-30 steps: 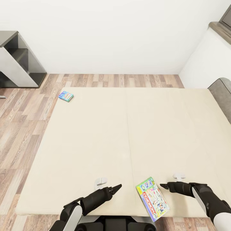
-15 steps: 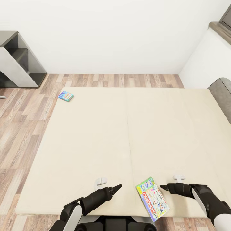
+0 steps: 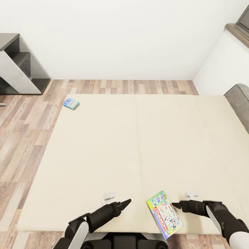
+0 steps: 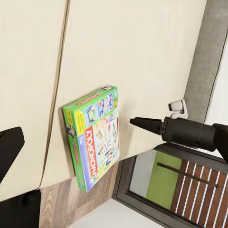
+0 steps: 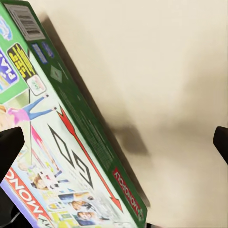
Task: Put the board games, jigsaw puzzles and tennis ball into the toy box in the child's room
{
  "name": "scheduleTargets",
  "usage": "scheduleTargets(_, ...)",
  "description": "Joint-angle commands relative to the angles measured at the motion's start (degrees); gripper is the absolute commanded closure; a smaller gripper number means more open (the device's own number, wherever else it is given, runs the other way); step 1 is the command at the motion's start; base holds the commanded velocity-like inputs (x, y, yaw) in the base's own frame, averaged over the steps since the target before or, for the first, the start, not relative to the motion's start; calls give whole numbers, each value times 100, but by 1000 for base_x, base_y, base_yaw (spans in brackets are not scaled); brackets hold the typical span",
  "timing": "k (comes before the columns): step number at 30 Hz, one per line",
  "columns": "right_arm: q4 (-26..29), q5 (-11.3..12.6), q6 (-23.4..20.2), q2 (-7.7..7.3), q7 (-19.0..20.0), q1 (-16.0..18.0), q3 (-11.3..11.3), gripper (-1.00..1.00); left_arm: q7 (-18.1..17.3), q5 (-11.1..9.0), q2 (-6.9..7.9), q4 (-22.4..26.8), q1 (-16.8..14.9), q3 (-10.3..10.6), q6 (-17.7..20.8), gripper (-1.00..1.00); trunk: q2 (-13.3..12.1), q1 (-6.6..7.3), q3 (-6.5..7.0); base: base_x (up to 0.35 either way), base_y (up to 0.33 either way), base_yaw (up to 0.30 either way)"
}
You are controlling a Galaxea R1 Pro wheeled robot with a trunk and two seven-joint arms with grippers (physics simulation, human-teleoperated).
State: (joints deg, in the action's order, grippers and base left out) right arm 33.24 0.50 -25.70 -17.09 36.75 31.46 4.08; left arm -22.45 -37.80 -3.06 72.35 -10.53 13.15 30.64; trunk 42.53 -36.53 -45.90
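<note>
Since the earlier frames the right gripper (image 3: 177, 205) has dropped slightly toward the near edge of the bed; its tip now sits just beside the Monopoly box's right long edge, and nothing else has shifted. The bed (image 3: 103, 152), a broad beige mattress with a centre seam, occupies most of the head view, with a grey headboard (image 3: 239, 100) at its right end. Wood-plank floor (image 3: 24, 131) lies to the left and beyond, bounded by a white wall (image 3: 121, 38). A dark-grey shelf unit (image 3: 20, 65) stands at the far left against the wall. The Monopoly box (image 3: 164, 214), green-edged, lies flat at the near edge of the mattress, with one corner overhanging it, between the two arms. In the right wrist view the box's green side (image 5: 90, 133) runs diagonally between two dark fingertips (image 5: 9, 147) set wide apart at opposite frame edges, so the right jaws stand wide open and grip nothing. The left gripper (image 3: 126, 201) hovers over the near mattress, well left of the box; its tips appear drawn to a point in the head view, but whether it is open cannot be told. A smaller blue game box (image 3: 71, 103) rests at the far left corner of the mattress, well apart from both arms.
</note>
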Motion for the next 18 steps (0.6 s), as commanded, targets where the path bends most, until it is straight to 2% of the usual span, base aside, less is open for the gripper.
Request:
scheduleTargets(1,6,5,-47,2,24,1,23,-100,4,-44,-2,3,-1,-6,47,-100,4,-1,-4,0,0,0)
scheduleTargets(11,-43,-114,-44,34,29,-29,2,-100,4,-43,-2,-3,-1,-6,47,-100,4,-1,-4,0,0,0)
scheduleTargets(18,-51,-183,-47,44,32,-113,-97,-100,4,-43,-2,-3,-1,-6,47,-100,4,-1,-4,0,0,0)
